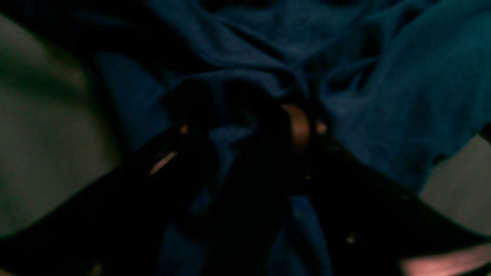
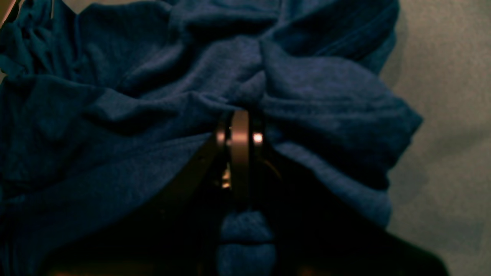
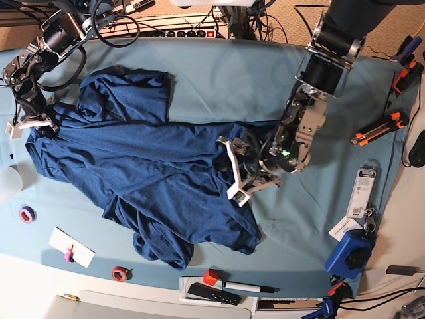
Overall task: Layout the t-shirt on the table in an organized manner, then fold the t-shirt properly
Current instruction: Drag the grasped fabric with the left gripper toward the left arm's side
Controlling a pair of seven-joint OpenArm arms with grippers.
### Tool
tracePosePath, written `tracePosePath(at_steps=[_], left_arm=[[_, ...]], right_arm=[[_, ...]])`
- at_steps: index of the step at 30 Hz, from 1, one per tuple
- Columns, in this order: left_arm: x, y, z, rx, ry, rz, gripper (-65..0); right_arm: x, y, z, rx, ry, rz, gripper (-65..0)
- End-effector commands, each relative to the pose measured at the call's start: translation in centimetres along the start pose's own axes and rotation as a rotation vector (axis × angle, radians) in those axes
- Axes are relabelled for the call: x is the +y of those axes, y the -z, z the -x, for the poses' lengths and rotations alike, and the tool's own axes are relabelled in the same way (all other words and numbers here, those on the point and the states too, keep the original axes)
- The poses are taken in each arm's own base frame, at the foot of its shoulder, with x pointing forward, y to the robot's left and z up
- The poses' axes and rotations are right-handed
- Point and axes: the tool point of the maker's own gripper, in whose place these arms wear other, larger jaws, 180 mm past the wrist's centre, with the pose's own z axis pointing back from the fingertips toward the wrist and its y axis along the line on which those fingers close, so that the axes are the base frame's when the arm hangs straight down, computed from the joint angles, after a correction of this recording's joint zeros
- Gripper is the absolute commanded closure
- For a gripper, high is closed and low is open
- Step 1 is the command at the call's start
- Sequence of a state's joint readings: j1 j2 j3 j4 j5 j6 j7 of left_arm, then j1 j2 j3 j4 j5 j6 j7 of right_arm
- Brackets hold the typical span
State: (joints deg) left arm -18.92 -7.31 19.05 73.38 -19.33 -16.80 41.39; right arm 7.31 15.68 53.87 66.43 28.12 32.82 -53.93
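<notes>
The dark navy t-shirt (image 3: 146, 173) lies crumpled across the middle and left of the teal-covered table (image 3: 232, 80). My left gripper (image 3: 240, 167) is at the shirt's right edge. In the left wrist view it (image 1: 249, 126) is closing on a bunch of the shirt (image 1: 276, 50), with cloth between the fingers. My right gripper (image 3: 36, 123) is at the shirt's far left edge. In the right wrist view it (image 2: 239, 122) is shut on a pinched fold of the shirt (image 2: 153, 84).
Along the front edge lie a purple tape roll (image 3: 26, 214), a white card (image 3: 72, 247), a red tape roll (image 3: 119, 273), a red cube (image 3: 210, 277) and a black remote (image 3: 212, 294). At the right are an orange cutter (image 3: 380, 128), a packaged item (image 3: 362, 193) and a blue device (image 3: 350, 252).
</notes>
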Motion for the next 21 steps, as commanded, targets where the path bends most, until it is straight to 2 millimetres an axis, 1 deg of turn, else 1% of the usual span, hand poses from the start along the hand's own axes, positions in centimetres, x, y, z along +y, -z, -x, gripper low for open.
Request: tracePosePath(at_steps=[1, 4, 8, 9, 10, 12, 15, 21], left_arm=[[0.3, -0.3, -2.2, -0.053, 0.014, -0.001, -23.3], [0.1, -0.3, -2.4, -0.057, 0.013, 0.002, -19.0], [0.4, -0.4, -2.8, -0.058, 0.025, -0.005, -4.7], [0.4, -0.4, -2.9, -0.057, 0.039, -0.006, -1.6], [0.5, -0.5, -3.0, -0.052, 0.051, -0.004, 0.0], [0.8, -0.6, -3.2, -0.048, 0.057, -0.010, 0.0], [1.9, -1.1, -3.4, -0.044, 0.052, -0.025, 0.0], [5.5, -2.5, -3.8, -0.035, 0.079, -0.102, 0.0]], right_arm=[[-1.4, -0.4, 0.2, 0.044, -0.025, 0.064, -1.7], [-1.4, -0.4, 0.1, 0.042, -0.025, 0.064, -1.7], [-1.4, -0.4, 0.1, 0.041, -0.026, 0.064, -1.7], [-1.4, -0.4, 0.1, 0.041, -0.026, 0.065, -1.7], [-1.4, -0.4, 0.1, 0.042, -0.025, 0.065, -1.7], [-1.4, -0.4, 0.1, 0.041, -0.026, 0.064, -1.7], [-1.4, -0.4, 0.1, 0.042, -0.026, 0.065, -1.7], [-1.4, -0.4, 0.1, 0.041, -0.026, 0.065, -1.7]])
